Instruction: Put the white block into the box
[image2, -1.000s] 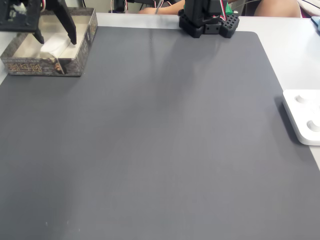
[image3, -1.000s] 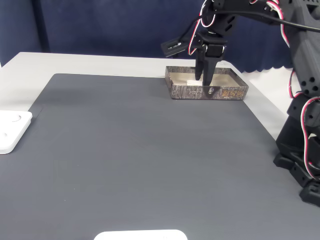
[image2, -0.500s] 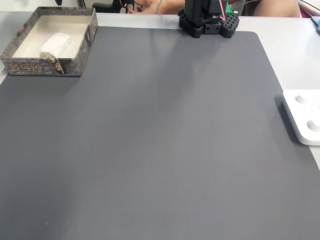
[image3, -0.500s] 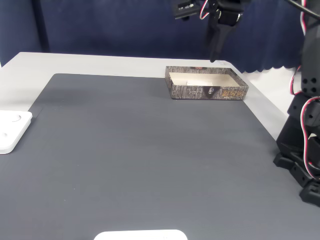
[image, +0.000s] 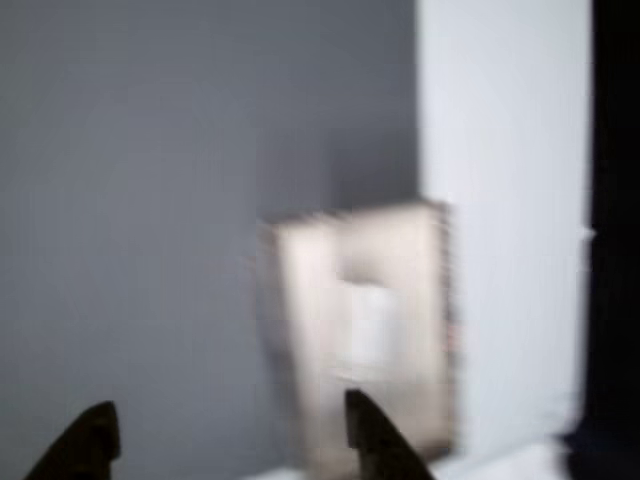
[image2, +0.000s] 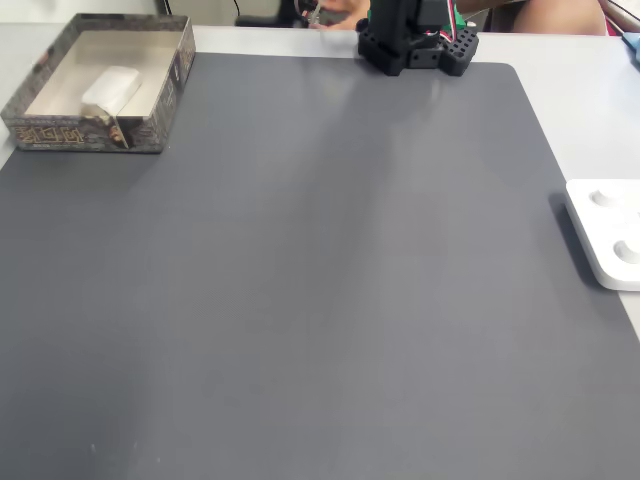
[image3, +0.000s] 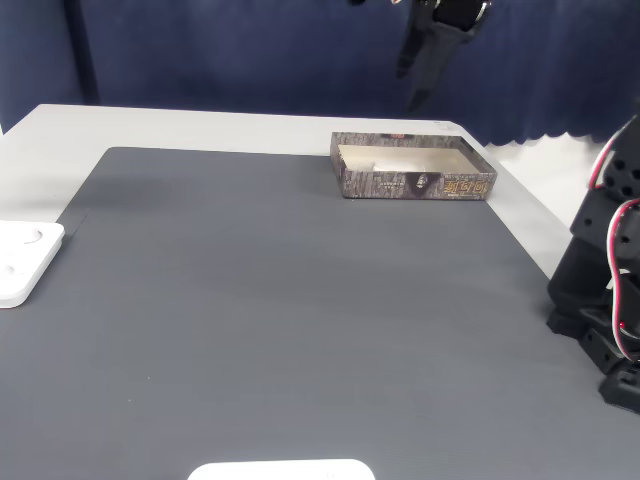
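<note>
I am seeing the white block (image2: 110, 89) lying flat inside the box (image2: 172, 87). The gripper (image: 228, 440) is hanging above, fingers apart, empty. Block is looking light, rigid, matte; I judge its long sides best for gripping.

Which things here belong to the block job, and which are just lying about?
Job:
- white block, lying inside the box
- box
- gripper, open, raised above the box

Lying about:
- white device with round knobs, off the grey mat
- white object at near table edge

Grey mat (image2: 330, 280), white knobbed device (image2: 608, 232)
</note>
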